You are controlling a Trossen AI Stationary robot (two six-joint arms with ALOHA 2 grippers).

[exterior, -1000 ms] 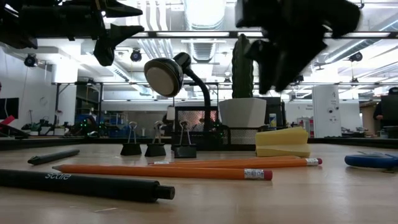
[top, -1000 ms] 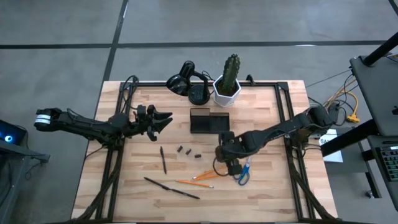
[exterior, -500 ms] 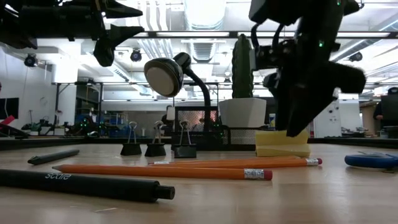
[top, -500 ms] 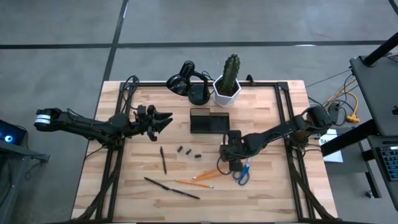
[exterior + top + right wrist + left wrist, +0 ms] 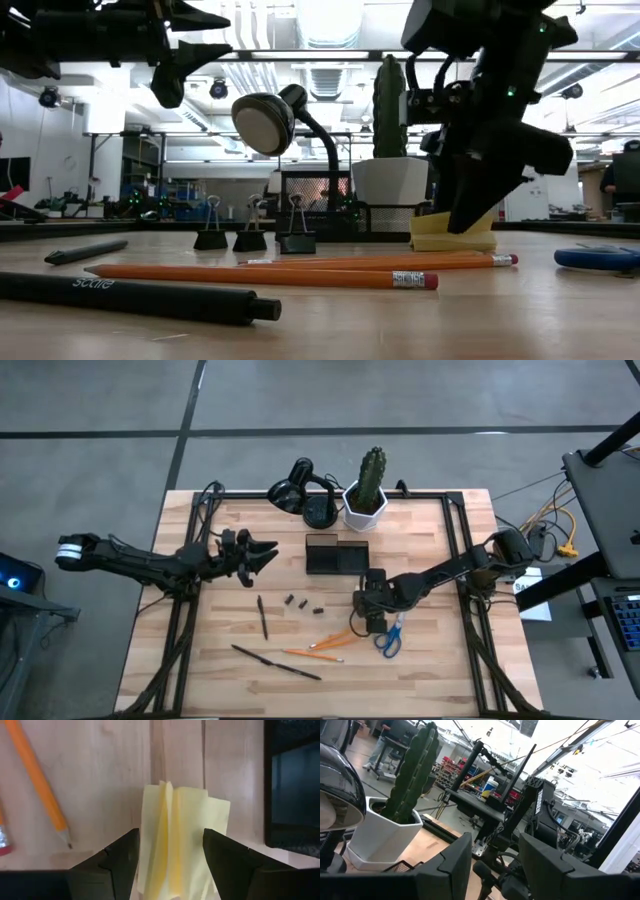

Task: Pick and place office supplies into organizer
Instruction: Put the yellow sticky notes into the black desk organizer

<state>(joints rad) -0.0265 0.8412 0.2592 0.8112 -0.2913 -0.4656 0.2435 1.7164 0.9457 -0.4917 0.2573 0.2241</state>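
The sticky-note pad (image 5: 176, 845) is straddled by the spread right end effector (image 5: 170, 855); the left end effector (image 5: 262, 553) is held spread aloft.

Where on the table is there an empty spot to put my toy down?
Bare wood shows along the table's right edge, right of the organizer, and at the front right corner below the scissors. The middle is crowded: pens, pencils, clips, and the right gripper straddling the sticky notes. The left gripper hovers at the left.
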